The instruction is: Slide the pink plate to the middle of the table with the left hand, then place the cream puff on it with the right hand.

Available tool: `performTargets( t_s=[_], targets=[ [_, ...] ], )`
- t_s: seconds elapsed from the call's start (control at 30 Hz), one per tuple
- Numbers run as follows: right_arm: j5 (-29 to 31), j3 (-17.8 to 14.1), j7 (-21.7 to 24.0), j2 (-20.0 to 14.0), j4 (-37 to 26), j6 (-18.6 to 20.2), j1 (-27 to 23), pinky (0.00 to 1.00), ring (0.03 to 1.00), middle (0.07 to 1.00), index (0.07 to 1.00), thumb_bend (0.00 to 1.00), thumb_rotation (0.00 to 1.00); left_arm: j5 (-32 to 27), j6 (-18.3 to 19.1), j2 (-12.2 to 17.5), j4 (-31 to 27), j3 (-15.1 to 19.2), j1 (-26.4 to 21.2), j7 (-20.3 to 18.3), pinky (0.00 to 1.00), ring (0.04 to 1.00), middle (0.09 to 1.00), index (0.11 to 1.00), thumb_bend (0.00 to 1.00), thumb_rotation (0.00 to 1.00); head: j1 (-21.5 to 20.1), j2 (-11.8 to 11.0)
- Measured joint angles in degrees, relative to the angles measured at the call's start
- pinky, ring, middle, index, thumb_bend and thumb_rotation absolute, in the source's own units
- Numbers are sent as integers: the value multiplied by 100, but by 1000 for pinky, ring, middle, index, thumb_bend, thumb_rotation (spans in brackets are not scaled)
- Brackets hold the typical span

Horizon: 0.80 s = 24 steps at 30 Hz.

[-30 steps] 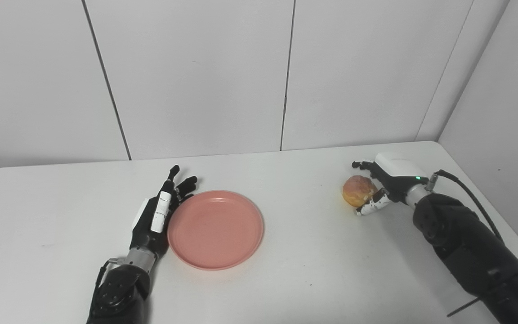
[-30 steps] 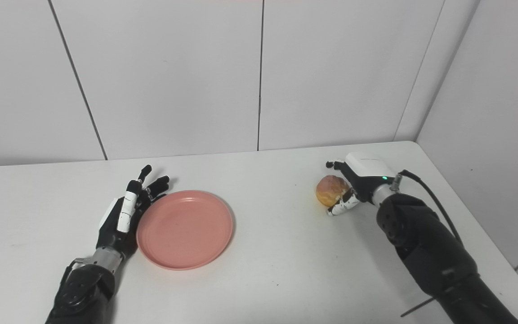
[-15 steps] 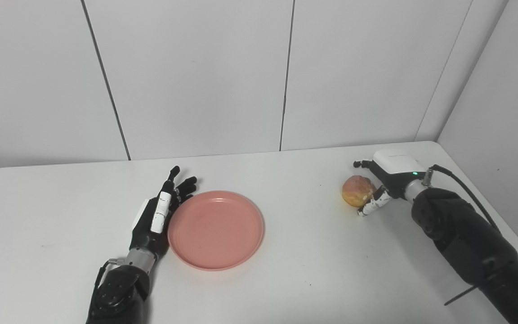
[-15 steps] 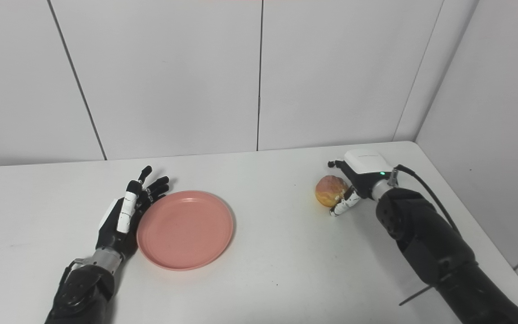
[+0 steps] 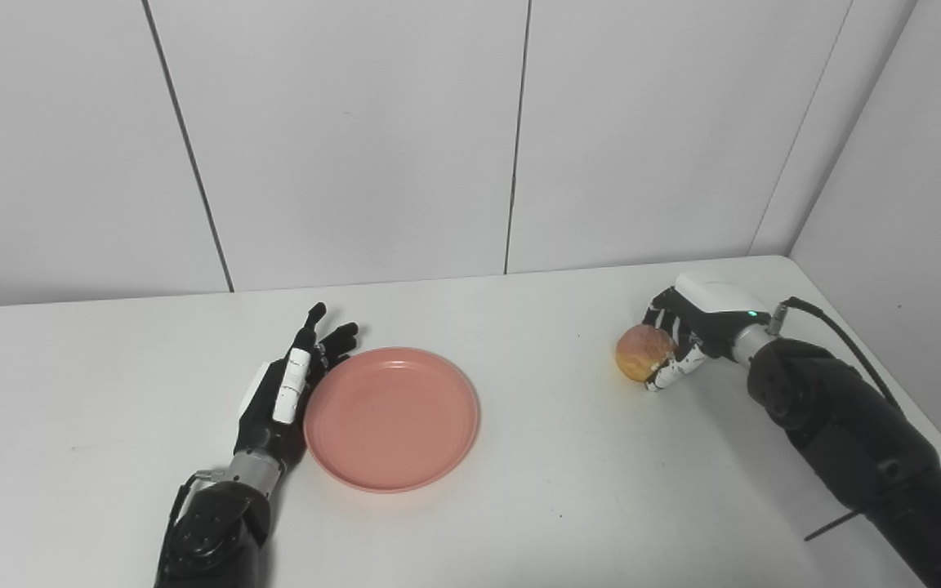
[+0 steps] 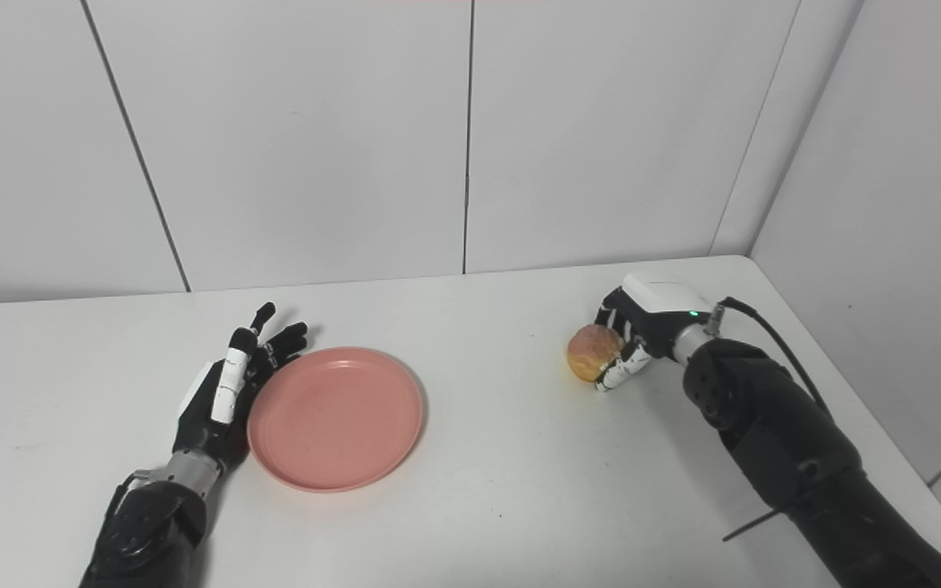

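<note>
Fingers (image 5: 666,314) of our right hand (image 5: 687,331) are curling around the cream puff (image 5: 635,353), a round golden-brown ball sitting on the bench (image 5: 536,457). Well off to their left we are seeing the pink plate (image 5: 391,417), our left hand (image 5: 283,392) lying spread, touching its rim.

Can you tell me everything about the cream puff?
The cream puff is a small round ball, golden with a pinkish-brown, bumpy top. It looks whole. It is at the right side of the white table, far from the pink plate. The right hand curls around it, fingers over the back, thumb below.
</note>
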Motion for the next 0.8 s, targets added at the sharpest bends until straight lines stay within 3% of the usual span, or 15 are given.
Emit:
performTargets(
  t_s=[0.33,0.5,0.6,0.7,0.73,0.77,0.8],
  targets=[
    [52,79,-4,-6,87,-62,-57,321,410,459,497,527,2,2,83,1,-59,-2,16,4,895,873,849,1000,936,936,0,9],
    [56,79,-3,-7,69,-62,-57,259,332,408,515,521,1,1,94,-1,-88,-8,32,3,918,874,850,1000,941,929,-9,9],
    [57,77,-2,-11,14,-62,-45,257,342,409,517,521,1,0,95,-3,-94,-7,33,2,927,875,844,1000,937,928,0,18],
    [58,67,30,-21,-141,-60,20,223,297,466,490,527,0,0,107,-8,-121,-7,40,2,924,875,838,1000,927,931,17,26],
    [63,66,65,-25,-235,-60,49,227,305,427,502,523,0,0,118,-9,-131,-7,41,3,919,873,838,1000,921,933,18,35],
    [64,66,97,-23,-284,-61,63,306,415,487,482,520,0,0,123,-10,-133,-7,41,3,916,872,840,1000,916,934,18,35],
    [70,62,147,-24,-344,-61,76,379,506,492,482,523,0,0,127,-13,-136,-7,41,3,914,872,841,1000,912,934,35,35]
  ],
)
